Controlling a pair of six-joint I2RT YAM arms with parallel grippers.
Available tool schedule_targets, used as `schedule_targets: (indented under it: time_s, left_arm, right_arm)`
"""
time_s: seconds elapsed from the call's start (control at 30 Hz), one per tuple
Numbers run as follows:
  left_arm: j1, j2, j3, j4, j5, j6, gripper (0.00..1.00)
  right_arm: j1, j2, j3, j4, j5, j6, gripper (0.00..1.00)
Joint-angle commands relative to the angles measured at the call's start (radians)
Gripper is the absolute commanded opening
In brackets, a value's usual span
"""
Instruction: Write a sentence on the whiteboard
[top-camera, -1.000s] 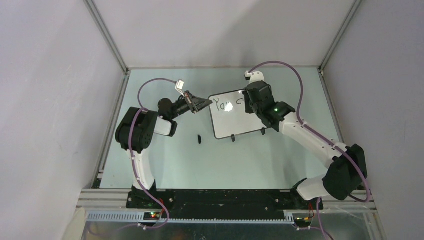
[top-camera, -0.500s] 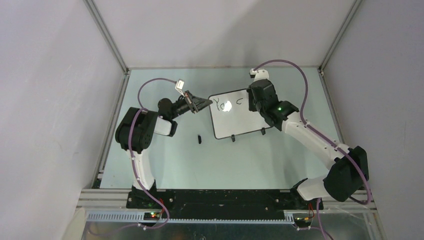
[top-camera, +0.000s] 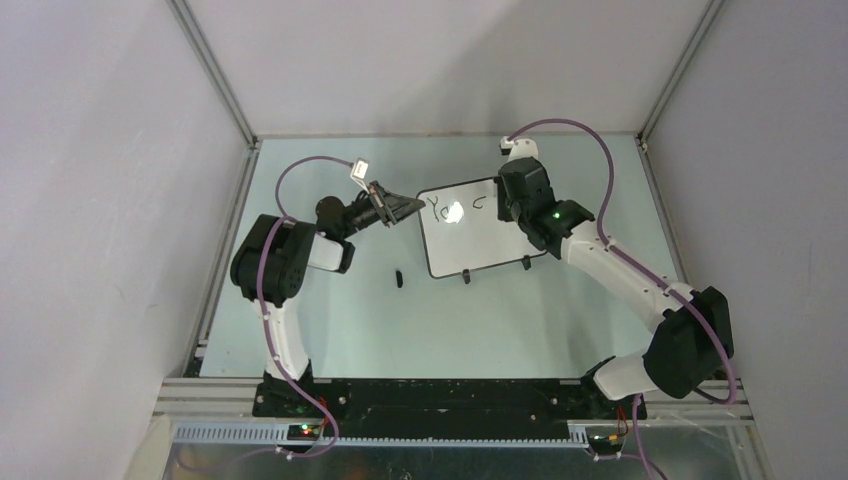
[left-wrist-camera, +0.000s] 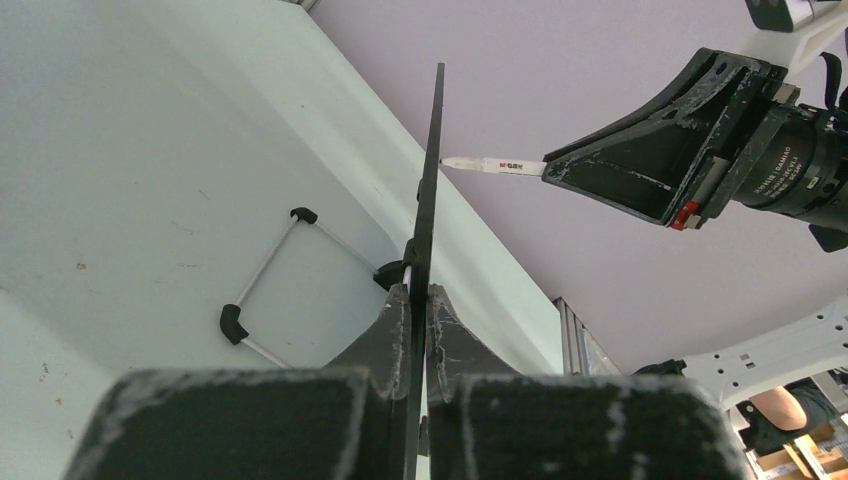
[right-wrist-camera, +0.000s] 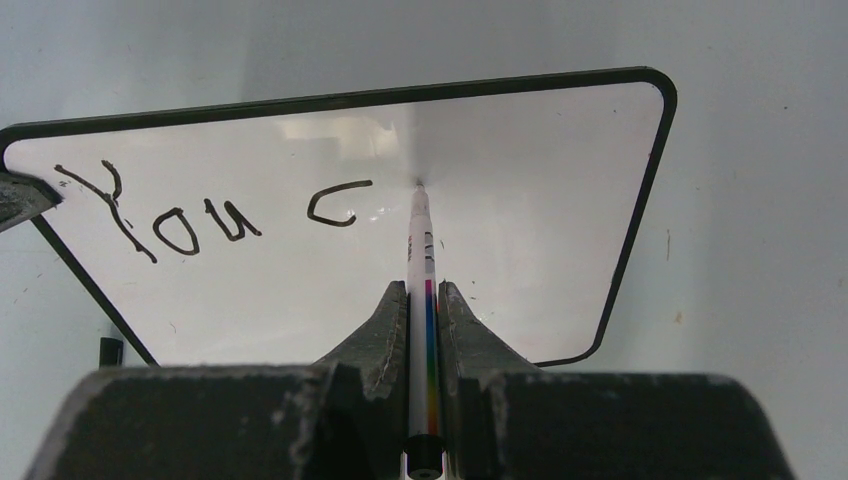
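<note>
The whiteboard (top-camera: 480, 228) stands tilted on the table, white with a thin black frame and two black feet. My left gripper (top-camera: 412, 207) is shut on its left edge, which shows edge-on in the left wrist view (left-wrist-camera: 428, 190). My right gripper (right-wrist-camera: 424, 292) is shut on a white marker (right-wrist-camera: 421, 240) with a rainbow stripe, whose tip touches the board (right-wrist-camera: 520, 240) right of the letters. The sentence (right-wrist-camera: 190, 215) reads "You c" in black. From above, the right gripper (top-camera: 512, 205) sits over the board's right part.
A small black cap (top-camera: 398, 277) lies on the table left of the board's near feet. The board's wire foot (left-wrist-camera: 262, 290) rests on the pale green table. Metal frame posts and grey walls enclose the back and sides.
My right gripper has shifted right along the board with the marker. The left gripper and the board have stayed still.
</note>
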Motion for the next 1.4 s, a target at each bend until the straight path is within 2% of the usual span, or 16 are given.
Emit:
schedule_targets:
  time_s: [0.0,0.37,0.77,1.13,1.37]
  left_arm:
    - [-0.008,-0.052,0.003,0.043,0.019,0.003,0.00]
    - [-0.009,-0.050,0.004,0.044,0.019,0.003,0.00]
    - [-0.008,-0.051,0.004,0.044,0.019,0.003,0.00]
    - [-0.009,-0.053,0.004,0.042,0.020,0.003,0.00]
    - [-0.009,-0.056,0.003,0.042,0.020,0.005,0.00]
  right_arm:
    - [-0.006,0.011,0.005,0.045,0.015,0.005,0.00]
    - [-0.009,0.025,0.006,0.079,0.030,0.010,0.00]
    - [-0.011,0.016,0.006,0.090,-0.047,0.006,0.00]
    - [-0.006,0.016,0.006,0.046,-0.111,0.002,0.00]
    - [0.005,0.013,0.006,0.002,-0.096,0.004,0.00]
